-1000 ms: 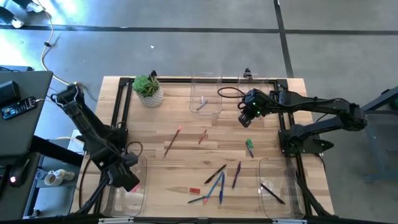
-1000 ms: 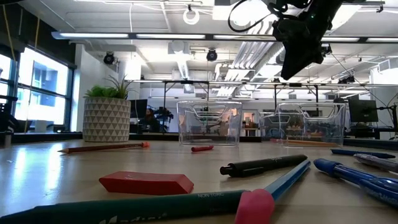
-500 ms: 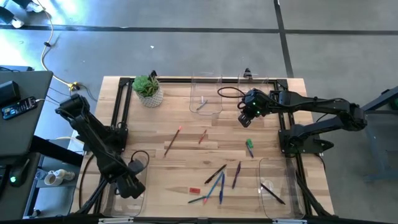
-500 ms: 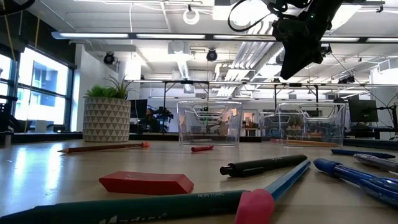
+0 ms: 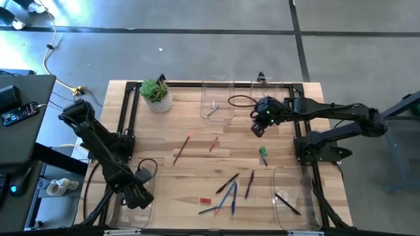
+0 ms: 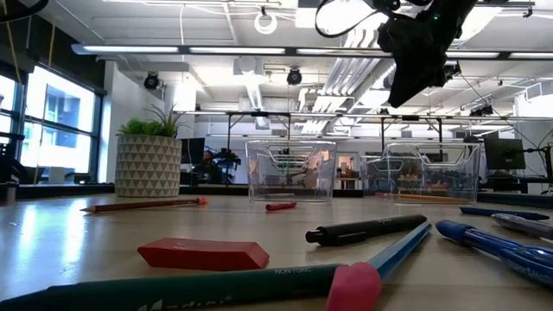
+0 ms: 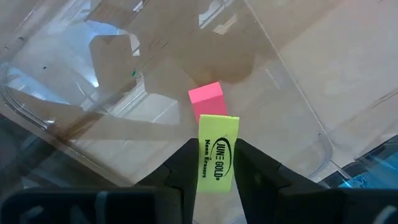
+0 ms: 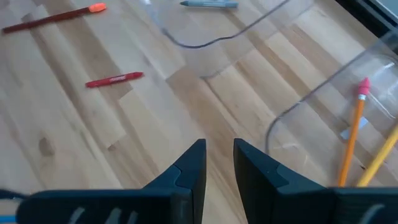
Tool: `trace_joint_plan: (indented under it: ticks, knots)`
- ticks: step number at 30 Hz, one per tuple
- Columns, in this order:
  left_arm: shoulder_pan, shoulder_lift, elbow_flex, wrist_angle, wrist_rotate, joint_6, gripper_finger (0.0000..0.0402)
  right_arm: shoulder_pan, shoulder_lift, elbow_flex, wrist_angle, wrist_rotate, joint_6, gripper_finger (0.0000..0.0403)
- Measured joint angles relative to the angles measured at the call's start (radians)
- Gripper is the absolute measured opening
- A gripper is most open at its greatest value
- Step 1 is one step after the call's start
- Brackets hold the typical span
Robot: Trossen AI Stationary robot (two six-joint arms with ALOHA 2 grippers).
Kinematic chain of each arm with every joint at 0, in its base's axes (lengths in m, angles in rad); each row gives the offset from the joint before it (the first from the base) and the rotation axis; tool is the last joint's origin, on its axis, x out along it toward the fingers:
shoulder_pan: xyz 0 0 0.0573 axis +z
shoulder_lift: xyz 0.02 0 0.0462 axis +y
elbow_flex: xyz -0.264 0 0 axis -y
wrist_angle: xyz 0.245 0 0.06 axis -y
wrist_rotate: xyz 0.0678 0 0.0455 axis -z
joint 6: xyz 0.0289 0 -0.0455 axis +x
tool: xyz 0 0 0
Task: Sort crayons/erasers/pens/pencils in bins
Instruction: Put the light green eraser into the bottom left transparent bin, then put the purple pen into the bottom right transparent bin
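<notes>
- Eraser (image 7: 218, 155), yellow-green with black print, sits clamped between the left gripper (image 7: 214, 163) fingers; only the left wrist view shows this, with a pink eraser (image 7: 206, 99) lying loose in the clear bin (image 7: 292, 118) below.
- From above, the left gripper (image 5: 139, 194) hangs over the near-left bin (image 5: 149, 211) at the table's front corner.
- The right gripper (image 5: 258, 127) hovers high just in front of the far-right bin; its wrist view shows the fingers a narrow gap apart, holding nothing.
- That wrist view also shows two pencils (image 8: 356, 127) in the far-right bin and a grey crayon (image 8: 208, 4) in the other.
- Pens (image 5: 231, 187) and a red eraser (image 5: 205, 199) lie loose mid-table, open wood around them.
</notes>
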Motion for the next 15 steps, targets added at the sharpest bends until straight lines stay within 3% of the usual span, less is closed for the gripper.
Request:
trace_joint_plan:
  ticks: [9, 15]
  knots:
    - [0.001, -0.009, 0.000, 0.000, 0.001, 0.000, 0.0164, 0.095, 0.000, 0.000, 0.025, 0.048, -0.022, 0.0073]
    - [0.009, -0.063, 0.000, -0.001, -0.004, 0.007, 0.0181, 0.144, 0.000, 0.000, 0.044, 0.052, -0.059, 0.0073]
